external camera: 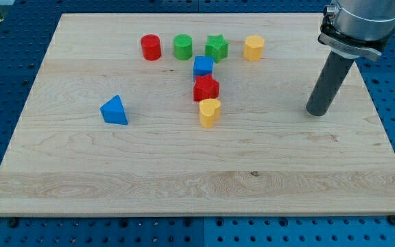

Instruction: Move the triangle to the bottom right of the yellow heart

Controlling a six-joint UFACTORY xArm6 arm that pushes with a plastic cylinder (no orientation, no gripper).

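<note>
A blue triangle lies on the wooden board at the view's left. A yellow heart stands near the middle, well to the right of the triangle. My tip rests on the board at the view's right, far from both, about level with the heart and to its right. The dark rod rises from it to the arm's mount at the top right corner.
A red star-like block touches the heart's top side, with a blue cube above it. Along the top stand a red cylinder, a green cylinder, a green star and a yellow hexagon-like block.
</note>
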